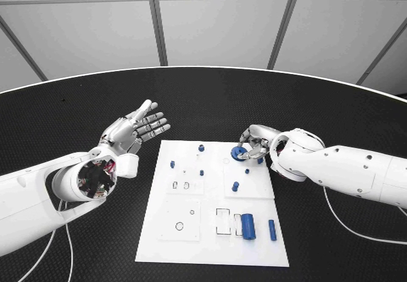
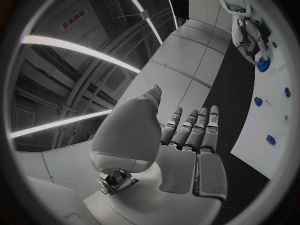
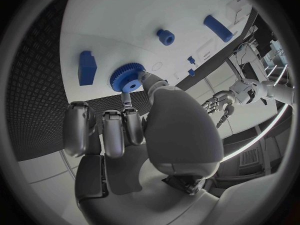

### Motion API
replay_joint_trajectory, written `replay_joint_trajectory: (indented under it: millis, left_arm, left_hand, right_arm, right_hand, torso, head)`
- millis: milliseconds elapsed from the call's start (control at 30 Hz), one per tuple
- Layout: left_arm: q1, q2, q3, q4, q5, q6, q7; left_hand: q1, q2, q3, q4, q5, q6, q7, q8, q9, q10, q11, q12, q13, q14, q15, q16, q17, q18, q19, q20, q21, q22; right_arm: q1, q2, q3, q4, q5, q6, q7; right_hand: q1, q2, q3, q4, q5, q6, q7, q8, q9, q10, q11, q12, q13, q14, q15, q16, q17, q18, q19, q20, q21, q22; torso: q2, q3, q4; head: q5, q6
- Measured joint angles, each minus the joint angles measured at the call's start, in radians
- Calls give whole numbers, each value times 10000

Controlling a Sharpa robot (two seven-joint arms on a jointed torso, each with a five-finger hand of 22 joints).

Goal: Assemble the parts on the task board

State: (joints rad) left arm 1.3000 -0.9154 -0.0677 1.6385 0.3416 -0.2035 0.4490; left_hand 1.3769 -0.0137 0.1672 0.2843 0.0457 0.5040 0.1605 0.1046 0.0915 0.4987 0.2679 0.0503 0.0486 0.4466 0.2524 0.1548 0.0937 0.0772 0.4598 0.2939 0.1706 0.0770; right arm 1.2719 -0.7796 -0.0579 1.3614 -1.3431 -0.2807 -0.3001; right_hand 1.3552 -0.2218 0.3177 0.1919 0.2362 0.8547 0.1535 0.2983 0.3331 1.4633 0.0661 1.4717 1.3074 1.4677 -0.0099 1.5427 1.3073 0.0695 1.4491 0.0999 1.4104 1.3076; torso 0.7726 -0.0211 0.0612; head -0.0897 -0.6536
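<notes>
Nearest edge of the task board (image 1: 170, 249): a blue cylinder (image 1: 247, 225) lies on its side beside a rectangular cut-out, with a thinner blue pin (image 1: 272, 230) just to its right. Left of these the board shows shallow outlined recesses and a small ring mark; too faint to tell their shapes exactly.

Mid-board: a short blue peg (image 1: 235, 187) stands right of centre. Three smaller blue parts sit at (image 1: 202, 173), (image 1: 172, 164) and (image 1: 247, 171); too small to tell their form.

Far edge of board: another small blue peg (image 1: 201, 148) stands near the rim. At the far right corner the right hand (image 1: 254, 144) pinches a blue gear (image 1: 240, 153) between thumb and fingertips; in the right wrist view the gear (image 3: 128, 78) sits at the fingertips over the white board, and whether it touches the board cannot be told. A blue block (image 3: 87, 67) lies just beside it there; in the head view that block is partly visible beside the right hand.

Left hand (image 1: 136, 130) hovers over the black worktop (image 1: 76, 117) left of the board's far corner, palm up, fingers straight and apart, holding nothing. The left wrist view confirms the empty palm (image 2: 187, 150).
</notes>
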Motion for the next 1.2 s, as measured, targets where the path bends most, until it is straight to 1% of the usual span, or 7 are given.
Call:
replay_joint_trajectory:
  millis: [133, 300, 500, 700, 767, 967, 1200]
  left_arm:
    - [0, -11, 0, 0, 0, -5, -1]
    - [1, -11, 0, -1, 0, -6, -6]
    - [1, -14, 0, -4, 0, -7, -10]
    - [1, -6, 0, -5, 0, -3, -7]
    - [1, -1, 0, -9, 0, -2, -6]
    - [1, 24, 0, -24, 0, 6, -4]
    - [1, 87, 0, -89, 0, 6, -7]
  left_hand:
    - [0, 0, 0, 0, 0, 0, 0, 0, 0, 0, 0, 0, 0, 0, 0, 0, 0, 0, 0, 0, 0, 0]
    - [0, 0, 0, 0, 0, 0, 0, 0, 0, 0, 0, 0, 0, 0, 0, 0, 1, 1, 0, 0, 0, 1]
    - [0, 0, 29, 29, 0, 0, 0, 0, 0, 0, 0, 0, 0, 0, 0, 0, 1, 0, 0, 0, 0, -14]
    - [0, 0, 58, 0, 0, 0, 0, 0, 0, 0, 0, 0, 0, 0, 0, 0, 1, 1, 0, 0, 0, -14]
    - [0, 0, 58, 0, 0, 0, 0, 0, 0, 0, 0, 0, 0, 0, 0, 0, 1, 1, -36, -36, 0, -13]
    - [0, 0, 58, 0, 0, 0, 0, 0, 0, 0, 0, 0, 0, 0, 0, 0, 1, 0, -36, -36, 0, -25]
    - [0, 0, 58, 0, 0, 0, 0, 0, 0, 0, 0, 0, 0, 0, 0, 0, 2, 1, -64, -7, 0, -24]
  right_arm:
    - [-14, -6, -2, -36, 0, 22, -17]
    - [-24, -10, -4, -49, -128, 35, -21]
    - [-38, -42, -6, 38, -435, -44, 66]
    - [-43, -81, -6, 242, -519, -417, 257]
    - [-44, -93, -5, 329, -532, -612, 333]
    - [-44, -123, -1, 596, -845, -1107, 428]
    - [-19, -122, 19, 1078, -1364, -1246, 365]
  right_hand:
    - [44, -38, 30, -30, 0, 68, 3, -4, 2, 0, 0, 0, -1, 0, 0, 39, 7, 0, 0, 0, 0, 0]
    - [227, 15, 272, -130, 146, 70, 1, -3, 0, 0, 0, 0, -1, 0, 0, 40, 8, 0, 0, 0, 51, 0]
    - [441, 97, 922, -332, 105, 318, -3, 69, -73, 0, 0, 69, -1, 0, 0, 40, 7, 1, 42, 32, 94, -1]
    - [552, -12, 1397, -477, 307, 602, -91, 175, -86, 6, -6, 136, -1, 0, 0, 82, 6, -5, 100, -27, 146, -1]
    - [542, -11, 1544, -516, 406, 714, -108, 194, -86, 37, -36, 232, -1, 0, 0, 82, 6, -156, 125, -52, 224, -1]
    - [338, -24, 1699, -536, 426, 782, -105, 195, -85, 27, -104, 328, 7, -35, -36, 82, 5, -156, 160, -87, 284, -2]
    - [180, 1, 1798, -551, 528, 785, -103, 195, -86, 28, -103, 328, 6, -36, -37, 81, 5, -155, 160, -87, 284, -1]
  torso:
    - [-4, 2, -2]
    - [-4, 7, -7]
    - [-2, 12, -4]
    - [0, 12, -4]
    - [0, 12, -5]
    - [-8, 10, -16]
    - [-35, -11, -16]
  head:
    - [1, -12]
    - [6, -10]
    - [-11, -9]
    - [-24, -2]
    - [-26, 10]
    - [-39, 37]
    - [-34, 95]
